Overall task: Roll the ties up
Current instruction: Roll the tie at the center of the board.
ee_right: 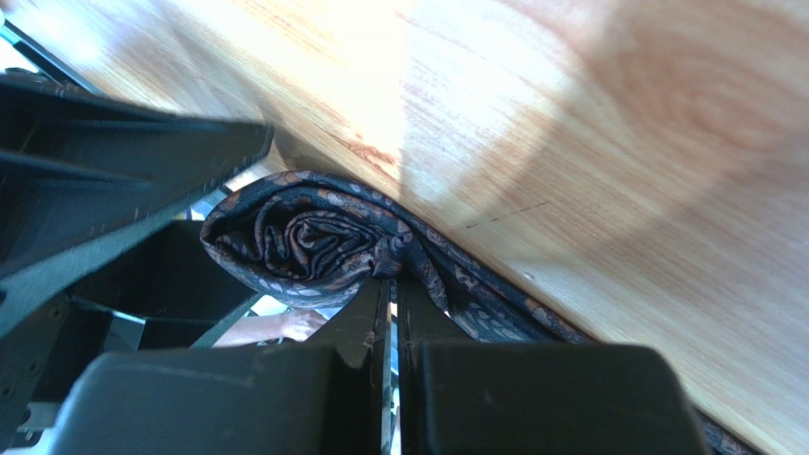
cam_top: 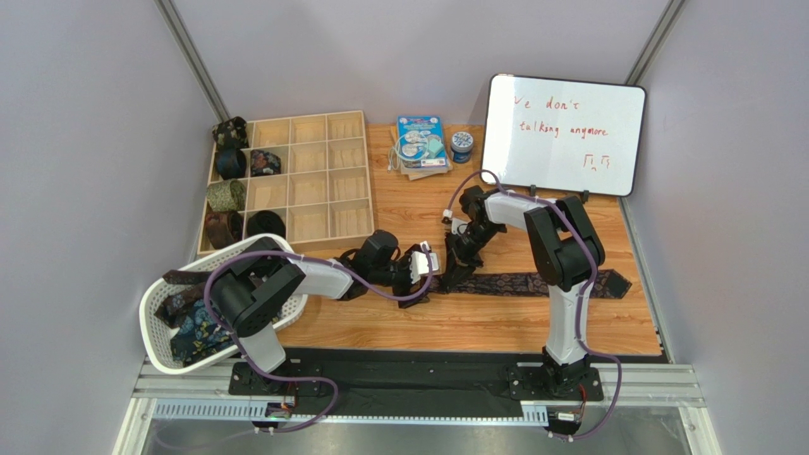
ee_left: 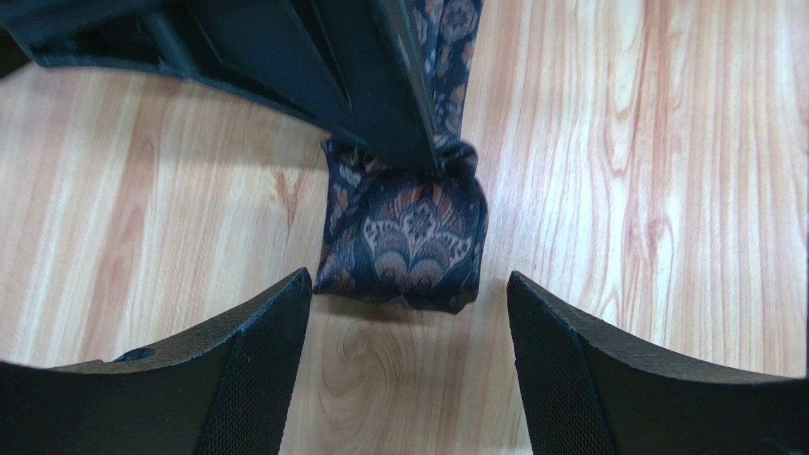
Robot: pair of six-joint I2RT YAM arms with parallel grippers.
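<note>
Wood table (cam_top: 380,327). Right gripper (ee_right: 391,284) pinches tie (cam_top: 532,282) at started coil (ee_left: 404,237); left gripper (ee_left: 408,280) spread, straddling it. Soft, slippery, I judge; I'd clamp coil's flanks.

Whiteboard (cam_top: 566,156): "don't talking anymore"

High up behind both arms (cam_top: 560,246), looking down over the whole table (cam_top: 427,327). Right up close above the left tool (ee_left: 408,294), looking straight down; down low by the right tool (ee_right: 391,303), looking along it sideways. In all three, the same tie (cam_top: 517,282).
</note>
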